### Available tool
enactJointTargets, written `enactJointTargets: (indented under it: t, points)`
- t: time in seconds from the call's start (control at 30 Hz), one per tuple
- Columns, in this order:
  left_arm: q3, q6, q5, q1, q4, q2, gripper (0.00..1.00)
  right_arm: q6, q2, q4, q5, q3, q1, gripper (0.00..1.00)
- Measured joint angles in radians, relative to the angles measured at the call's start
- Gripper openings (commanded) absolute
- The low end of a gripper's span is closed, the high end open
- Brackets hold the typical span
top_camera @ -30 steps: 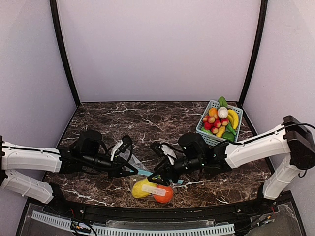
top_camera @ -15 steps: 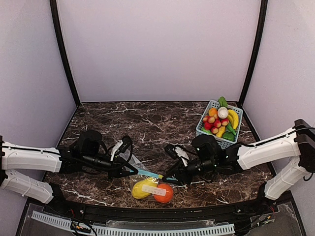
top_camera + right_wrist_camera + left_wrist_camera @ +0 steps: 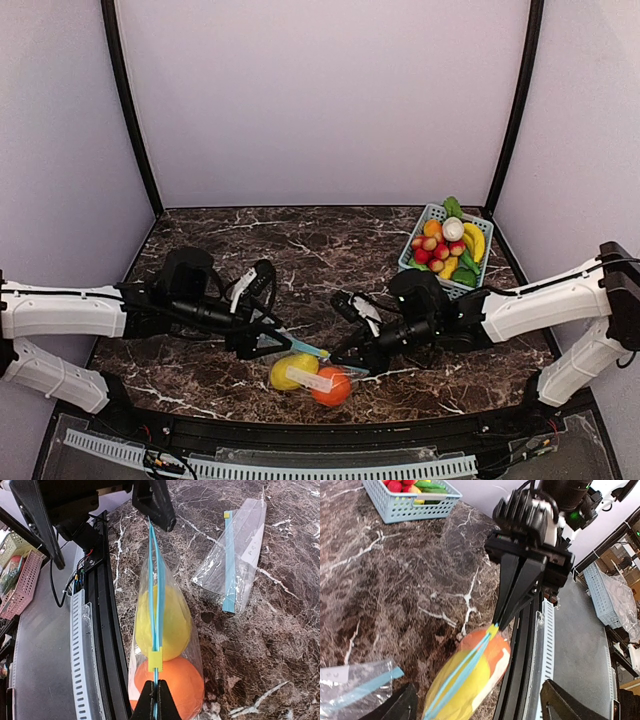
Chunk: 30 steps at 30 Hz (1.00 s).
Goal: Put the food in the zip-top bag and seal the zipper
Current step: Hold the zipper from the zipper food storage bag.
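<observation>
The zip-top bag (image 3: 312, 378) lies near the table's front edge with a yellow oblong fruit (image 3: 162, 620) and an orange ball (image 3: 172, 687) inside. My right gripper (image 3: 156, 694) is shut on the end of the bag's blue zipper strip (image 3: 154, 580), just behind the yellow slider (image 3: 155, 660). From the slider the two blue strips run slightly apart to the far end. There my left gripper (image 3: 278, 322) stands open, one finger (image 3: 156, 507) beside the strip's end. In the left wrist view the bag (image 3: 465, 680) lies between my spread left fingers, and the right gripper (image 3: 498, 624) pinches its far tip.
A blue basket (image 3: 420, 262) with more toy fruit and vegetables stands at the back right. A second, empty zip-top bag (image 3: 235, 555) lies flat on the marble beside the left gripper. The black rail (image 3: 102, 630) at the table's front edge runs right alongside the filled bag.
My left gripper has opened and let go of the zipper's left end. My right gripper has slid right along the strip and shut on its right end. The bag shifted slightly.
</observation>
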Motion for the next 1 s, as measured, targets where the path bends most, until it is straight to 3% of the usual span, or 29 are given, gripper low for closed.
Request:
enactJointTargets:
  t: [0.13,0.2,0.5,0.9,1.0]
  points:
    - [0.122,0.052,0.019,-0.001,-0.010,0.073,0.86,-0.021,0.000,-0.018,-0.005,0.018,0.000,0.00]
    - [0.172,0.074,0.038,-0.005,-0.006,0.127,0.81,-0.031,0.000,-0.029,-0.008,0.025,0.000,0.00]
    - [0.231,0.111,0.167,-0.064,0.006,0.356,0.46,-0.050,-0.001,-0.056,-0.022,0.041,0.000,0.00]
    - [0.230,0.075,0.204,-0.076,0.077,0.370,0.22,-0.053,0.000,-0.080,-0.034,0.058,0.000,0.00]
    - [0.230,0.069,0.208,-0.080,0.089,0.370,0.21,-0.053,0.000,-0.080,-0.037,0.059,0.000,0.00]
